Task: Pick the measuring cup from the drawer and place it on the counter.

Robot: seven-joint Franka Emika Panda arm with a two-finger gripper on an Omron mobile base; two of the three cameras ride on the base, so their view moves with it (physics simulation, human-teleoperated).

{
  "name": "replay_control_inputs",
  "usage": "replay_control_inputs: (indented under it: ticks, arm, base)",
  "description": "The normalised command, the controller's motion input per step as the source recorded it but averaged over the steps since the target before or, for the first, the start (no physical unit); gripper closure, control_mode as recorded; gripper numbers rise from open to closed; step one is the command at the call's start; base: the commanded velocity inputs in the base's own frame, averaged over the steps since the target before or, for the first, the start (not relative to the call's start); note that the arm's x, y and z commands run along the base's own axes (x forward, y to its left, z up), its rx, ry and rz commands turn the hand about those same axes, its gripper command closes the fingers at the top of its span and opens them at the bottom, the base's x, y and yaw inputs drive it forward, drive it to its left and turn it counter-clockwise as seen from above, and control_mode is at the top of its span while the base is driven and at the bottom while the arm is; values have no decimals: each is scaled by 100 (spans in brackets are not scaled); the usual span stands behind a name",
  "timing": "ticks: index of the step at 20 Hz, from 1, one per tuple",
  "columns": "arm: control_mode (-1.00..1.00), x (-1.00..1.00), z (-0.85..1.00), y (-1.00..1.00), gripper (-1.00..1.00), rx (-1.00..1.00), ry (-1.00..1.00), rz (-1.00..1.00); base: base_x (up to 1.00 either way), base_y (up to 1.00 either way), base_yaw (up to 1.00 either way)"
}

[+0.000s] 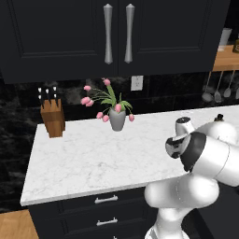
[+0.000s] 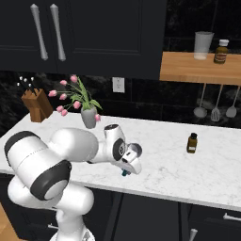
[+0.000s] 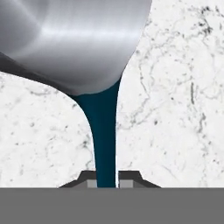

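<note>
Dark kitchen, black cabinets over a white marble worktop [image 1: 93,158]. Knife block [image 1: 52,116] at upper left of the left base view, vase of pink tulips [image 1: 116,116] beside it toward centre. In the right base view a small brown bottle [image 2: 191,143] stands right of centre; a wooden shelf [image 2: 197,70] at upper right carries a cup and a jar. Hand [image 2: 126,171] at centre of that view, low over the worktop's front part, clamped shut on the teal handle of the measuring cup [image 3: 74,39]. In the hand view the steel bowl fills the upper left, marble beneath it; contact with the worktop cannot be told.
</note>
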Motion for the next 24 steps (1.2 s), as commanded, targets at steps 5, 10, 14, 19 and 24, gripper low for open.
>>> replay_control_inputs:
  ticks: [5,10,14,19,24]
  arm:
    - [-100,8,57,-4,-100,0,-6,0]
    - [-100,13,94,15,-100,-3,-2,0]
    - [-100,-76,100,41,-100,-9,-16,0]
    - [-100,-100,96,74,-100,-20,-35,0]
    - [-100,-100,100,68,-100,-15,-33,1]
  base:
    - [0,0,0]
    - [0,0,0]
    - [0,0,0]
    - [0,0,0]
    - [0,0,0]
